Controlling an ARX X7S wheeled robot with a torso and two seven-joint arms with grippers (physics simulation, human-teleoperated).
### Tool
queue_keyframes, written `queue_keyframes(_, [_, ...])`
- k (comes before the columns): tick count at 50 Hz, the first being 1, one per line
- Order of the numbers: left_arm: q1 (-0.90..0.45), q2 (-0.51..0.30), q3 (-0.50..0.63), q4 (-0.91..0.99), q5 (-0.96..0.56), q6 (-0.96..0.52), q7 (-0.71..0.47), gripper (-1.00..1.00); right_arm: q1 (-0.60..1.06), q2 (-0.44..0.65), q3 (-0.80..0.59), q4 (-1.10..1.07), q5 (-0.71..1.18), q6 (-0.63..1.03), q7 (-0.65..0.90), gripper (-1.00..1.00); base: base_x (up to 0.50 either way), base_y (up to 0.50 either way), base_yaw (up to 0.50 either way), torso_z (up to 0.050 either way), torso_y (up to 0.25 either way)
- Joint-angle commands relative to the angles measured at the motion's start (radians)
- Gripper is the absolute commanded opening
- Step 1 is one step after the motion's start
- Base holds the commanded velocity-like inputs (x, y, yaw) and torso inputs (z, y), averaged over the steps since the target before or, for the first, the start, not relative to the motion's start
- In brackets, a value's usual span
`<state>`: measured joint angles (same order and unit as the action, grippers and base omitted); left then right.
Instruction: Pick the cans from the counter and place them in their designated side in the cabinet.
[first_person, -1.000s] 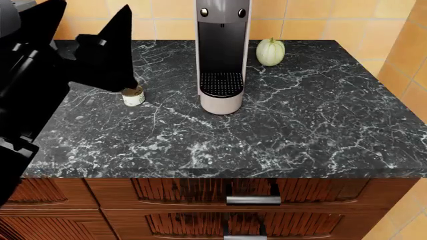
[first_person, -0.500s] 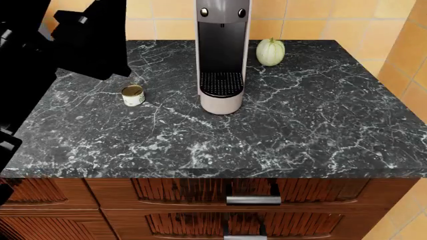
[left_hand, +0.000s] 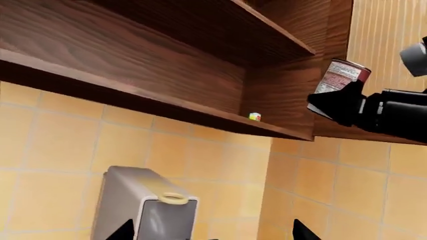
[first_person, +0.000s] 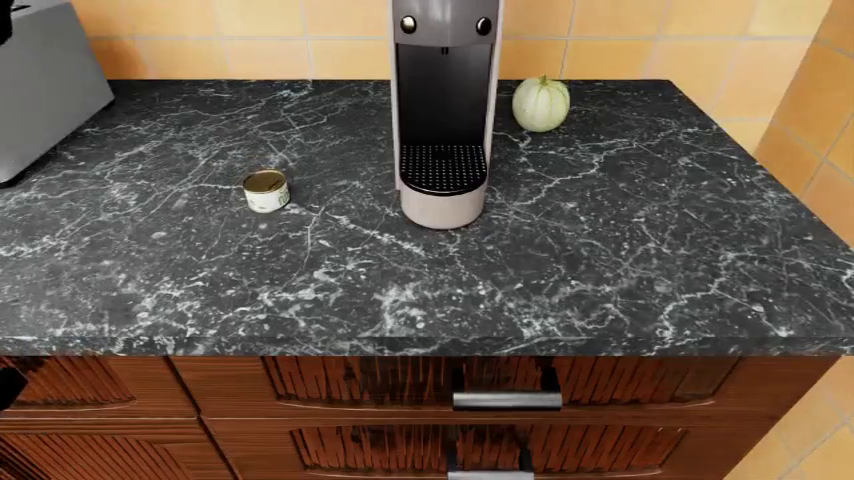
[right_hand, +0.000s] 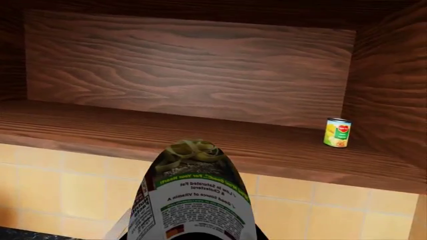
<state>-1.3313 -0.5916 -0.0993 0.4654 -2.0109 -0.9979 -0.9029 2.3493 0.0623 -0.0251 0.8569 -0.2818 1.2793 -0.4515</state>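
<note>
Orange-tiled wall (first_person: 641, 55) behind; dark wood drawer fronts (first_person: 400, 400) below.

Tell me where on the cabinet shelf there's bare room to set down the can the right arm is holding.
The shelf is bare from its left wall across the middle. The only crowded spot is the back right corner, where a small yellow can stands beside the right wall. The tall can in the right end effector is held in front of the shelf's edge.

On the surface (first_person: 627, 250), the coffee machine (first_person: 443, 110) stands toward the back. The short can (first_person: 266, 190) sits to its left, the squash (first_person: 541, 104) just right of it and further back, the toaster (first_person: 47, 85) far left. A small can (right_hand: 337, 132) stands in the cabinet (right_hand: 193, 75) overhead.
</note>
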Motion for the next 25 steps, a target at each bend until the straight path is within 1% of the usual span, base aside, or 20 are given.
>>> queue_keyframes(1, [-0.080,-0.014,0.055,-0.071,-0.126,0.036,-0.087,1.00,0.007,0.000,-0.004,-0.004,-0.004,-0.005,-0.006,-1.00,0.00,0.00,0.00,0.000,0.000])
queue_keyframes(4, [-0.084,-0.019,0.061,-0.073,-0.131,0.037,-0.096,1.00,0.007,0.000,-0.004,-0.004,-0.004,-0.005,-0.006,-1.00,0.00,0.00,0.00,0.000,0.000])
queue_keyframes(9, [-0.090,-0.024,0.070,-0.078,-0.139,0.039,-0.102,1.00,0.007,0.000,-0.004,-0.004,-0.004,-0.005,-0.006,-1.00,0.00,-0.20,0.00,0.000,0.000])
queue_keyframes(20, [-0.085,-0.027,0.077,-0.080,-0.136,0.039,-0.095,1.00,0.007,0.000,-0.004,-0.004,-0.004,-0.005,-0.006,-1.00,0.00,-0.34,0.00,0.000,0.001])
queue_keyframes(25, [-0.083,-0.036,0.072,-0.076,-0.127,0.037,-0.091,1.00,0.007,0.000,-0.004,-0.004,-0.004,-0.005,-0.006,-1.00,0.00,-0.04,0.00,0.000,0.000])
